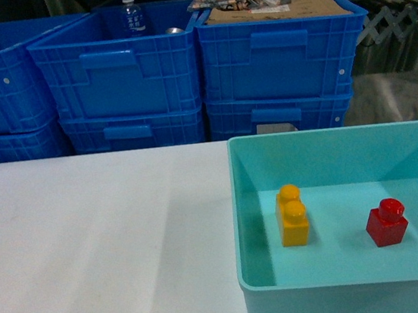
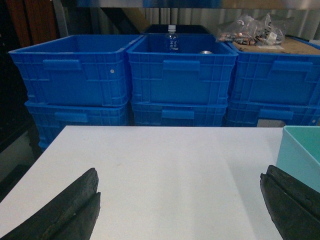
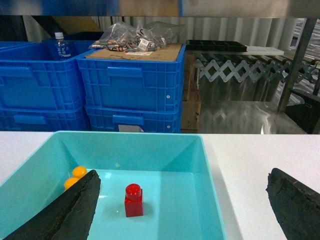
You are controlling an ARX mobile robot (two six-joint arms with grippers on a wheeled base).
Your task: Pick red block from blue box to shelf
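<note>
The red block stands upright on the floor of the blue box, toward its right side. In the right wrist view the red block lies ahead of my right gripper, between its fingers and nearer the left one. That gripper is open and holds nothing. It hovers on the near side of the blue box. My left gripper is open over bare white table, with a corner of the blue box at its right. Neither gripper shows in the head view. The shelf's edge shows along the top of both wrist views.
An orange-yellow two-stud brick stands left of the red block in the tub. Stacked dark blue crates line the far edge of the white table, with a water bottle and a bag on cardboard.
</note>
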